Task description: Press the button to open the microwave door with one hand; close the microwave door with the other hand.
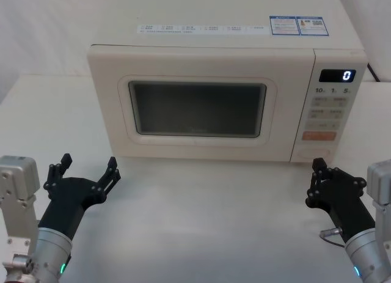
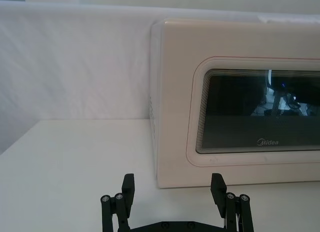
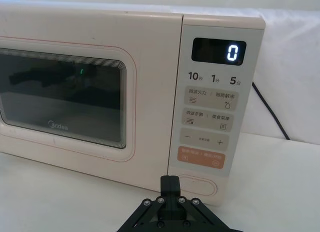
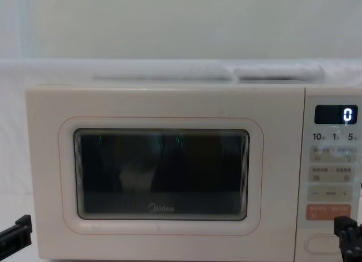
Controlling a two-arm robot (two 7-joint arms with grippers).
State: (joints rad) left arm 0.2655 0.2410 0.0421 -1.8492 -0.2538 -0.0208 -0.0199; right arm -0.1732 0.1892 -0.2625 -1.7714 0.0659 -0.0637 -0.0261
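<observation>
- Head view: the microwave door (image 1: 195, 102) is seen shut, flush with the casing. The button (image 1: 313, 153) is found at the foot of the control panel, under the orange key pair (image 1: 319, 135). The left gripper (image 1: 85, 173) is held on the table (image 1: 208, 222) before the door's left corner with its fingers spread wide. The right gripper (image 1: 317, 173) is held just short of the button with its prongs drawn narrow together.
- Left wrist view: the left gripper (image 2: 174, 188) is shown wide apart and holding nothing, with the microwave door (image 2: 240, 111) ahead, near but untouched.
- Right wrist view: the tip of the right gripper (image 3: 169, 184) is seen almost against the button (image 3: 196, 185), a shade towards its door-side end. A glancing press could be caused by that offset, so the latch might not be released, or the orange key pair (image 3: 201, 157) above could be struck instead.
- Chest view: the button (image 4: 320, 243) is seen low beside the right gripper (image 4: 346, 231). The left gripper (image 4: 17, 231) sits low outside the door's left edge, which is judged to be the hinge side; if so, it could be struck by the swinging microwave door (image 4: 161, 174).
</observation>
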